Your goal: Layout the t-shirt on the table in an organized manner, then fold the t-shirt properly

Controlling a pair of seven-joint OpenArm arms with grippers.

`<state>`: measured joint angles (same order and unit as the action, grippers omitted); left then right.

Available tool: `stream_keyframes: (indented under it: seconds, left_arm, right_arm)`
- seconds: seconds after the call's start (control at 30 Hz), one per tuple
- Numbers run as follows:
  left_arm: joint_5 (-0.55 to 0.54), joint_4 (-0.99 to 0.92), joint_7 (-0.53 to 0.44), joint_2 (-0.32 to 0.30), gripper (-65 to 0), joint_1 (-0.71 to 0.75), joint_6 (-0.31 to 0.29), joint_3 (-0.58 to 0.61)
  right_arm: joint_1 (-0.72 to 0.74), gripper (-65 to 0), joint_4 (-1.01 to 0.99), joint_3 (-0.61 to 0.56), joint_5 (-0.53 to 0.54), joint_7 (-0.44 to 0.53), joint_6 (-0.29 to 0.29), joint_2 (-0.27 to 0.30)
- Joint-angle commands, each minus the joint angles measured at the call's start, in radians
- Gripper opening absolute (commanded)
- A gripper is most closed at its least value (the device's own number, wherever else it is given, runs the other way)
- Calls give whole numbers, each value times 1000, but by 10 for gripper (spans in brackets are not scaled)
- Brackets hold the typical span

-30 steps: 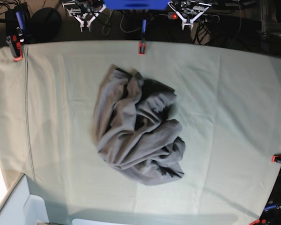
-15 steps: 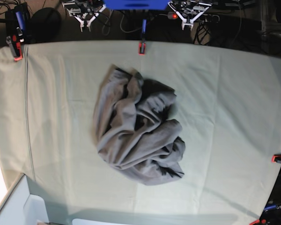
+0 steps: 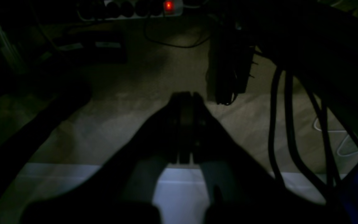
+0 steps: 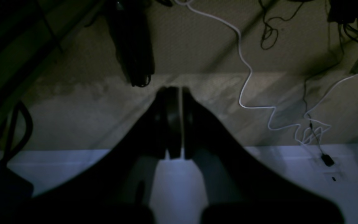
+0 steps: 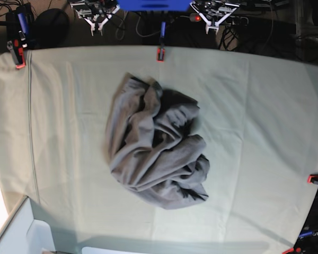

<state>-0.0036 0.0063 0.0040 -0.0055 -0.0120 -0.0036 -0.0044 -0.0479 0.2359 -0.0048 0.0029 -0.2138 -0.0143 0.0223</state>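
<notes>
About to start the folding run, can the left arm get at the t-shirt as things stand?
Probably yes. The t-shirt lies crumpled in the open middle of the table, with nothing on or around it. The left pincer is parked shut beyond the far edge, so it must open first.

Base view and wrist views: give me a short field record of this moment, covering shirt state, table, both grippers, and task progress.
t-shirt: dark grey, crumpled in a heap near the table's middle
table: pale cloth cover, red-orange clips at its edges
left gripper: shut, empty, off the far table edge
right gripper: shut, empty, off the far table edge
progress: laying out not yet begun
</notes>
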Motion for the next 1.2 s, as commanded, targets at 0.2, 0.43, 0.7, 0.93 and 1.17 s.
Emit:
stream_keyframes:
  seconds: [0.2,0.43,0.7,0.93,1.17]
  left_arm:
    - [4,-1,1,-3,-650,2,3,1]
    - [3,90,-6,-38,-650,109,-2,-3]
    - [-37,861,52,-118,-650,568,1,-3]
    - [-235,1443,236,-233,-650,781,6,-3]
    - [-315,1805,253,-285,-650,892,7,-84]
  right_arm:
    - [-11,-650,9,-1,-7,1,18,3]
    - [-243,-650,351,-1,-7,-8,18,0]
    - [-603,-650,998,-2,-7,-97,20,6]
    - [-765,-650,1381,-2,-7,-178,20,6]
    - [-886,-650,1726,7,-8,-181,20,14]
